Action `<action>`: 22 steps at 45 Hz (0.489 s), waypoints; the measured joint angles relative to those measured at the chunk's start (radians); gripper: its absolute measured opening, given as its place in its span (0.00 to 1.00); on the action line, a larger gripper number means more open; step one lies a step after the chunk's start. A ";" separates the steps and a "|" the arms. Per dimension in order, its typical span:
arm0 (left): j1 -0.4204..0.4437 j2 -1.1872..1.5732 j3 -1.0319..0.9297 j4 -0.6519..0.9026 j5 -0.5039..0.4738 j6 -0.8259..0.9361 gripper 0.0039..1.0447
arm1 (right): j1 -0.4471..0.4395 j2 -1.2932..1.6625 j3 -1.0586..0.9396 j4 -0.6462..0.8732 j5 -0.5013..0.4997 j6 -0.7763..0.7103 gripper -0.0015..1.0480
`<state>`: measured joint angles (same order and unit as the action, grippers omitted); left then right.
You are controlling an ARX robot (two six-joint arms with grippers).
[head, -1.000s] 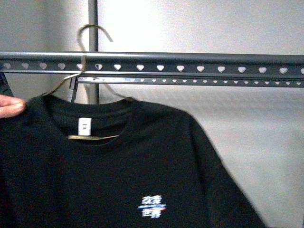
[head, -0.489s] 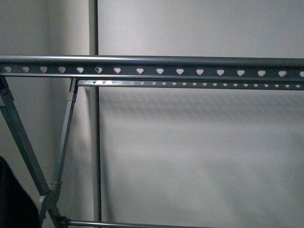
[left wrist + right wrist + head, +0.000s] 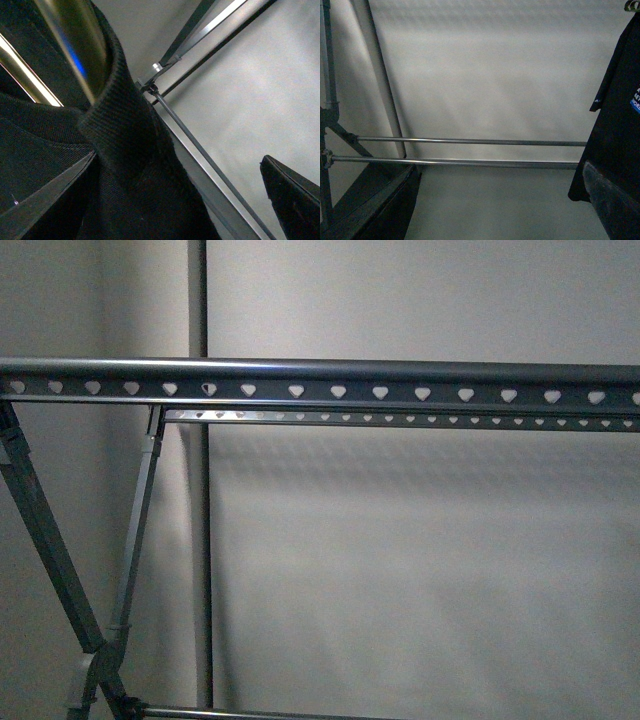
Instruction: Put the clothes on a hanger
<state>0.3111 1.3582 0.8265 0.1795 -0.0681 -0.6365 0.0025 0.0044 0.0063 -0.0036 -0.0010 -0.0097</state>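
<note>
The grey rack's top rail (image 3: pixel 320 370) with heart-shaped holes crosses the front view; no shirt hangs on it there. In the left wrist view the black T-shirt (image 3: pixel 125 150) fills the near side, its ribbed collar around a shiny metal coat hanger (image 3: pixel 25 70). My left gripper (image 3: pixel 179 157) is open, with the shirt's cloth lying between its fingers. In the right wrist view the T-shirt (image 3: pixel 620 125) hangs at the edge, with part of its logo (image 3: pixel 636 100) showing. My right gripper (image 3: pixel 500 167) is open and empty, apart from the shirt.
The rack's crossed legs (image 3: pixel 60 570) stand at the front view's left, with a vertical pole (image 3: pixel 198 540) behind them and a plain wall beyond. Two lower horizontal bars (image 3: pixel 470 142) of the rack cross the right wrist view. A rack rail (image 3: pixel 210 175) runs close by the shirt.
A second ago the shirt hung on its coat hanger at the rail, held by a person's hand. It has left the front view; the dark patch at the lower left is gone too.
</note>
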 joint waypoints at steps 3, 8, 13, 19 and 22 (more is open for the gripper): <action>-0.001 0.029 0.024 -0.021 -0.019 -0.023 0.94 | 0.000 0.000 0.000 0.000 0.000 0.000 0.93; 0.000 0.064 0.034 -0.050 -0.044 -0.044 0.73 | 0.000 0.000 0.000 0.000 0.000 0.000 0.93; 0.002 0.071 0.034 -0.064 -0.036 -0.044 0.56 | 0.000 0.000 0.000 0.000 0.000 0.000 0.93; 0.010 0.066 0.033 -0.080 0.008 -0.040 0.31 | 0.000 0.000 0.000 0.000 0.000 0.000 0.93; 0.011 0.051 0.022 -0.082 0.039 -0.025 0.17 | 0.000 0.000 0.000 0.000 0.000 0.000 0.93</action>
<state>0.3218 1.4094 0.8486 0.0975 -0.0288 -0.6613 0.0025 0.0044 0.0063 -0.0036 -0.0010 -0.0097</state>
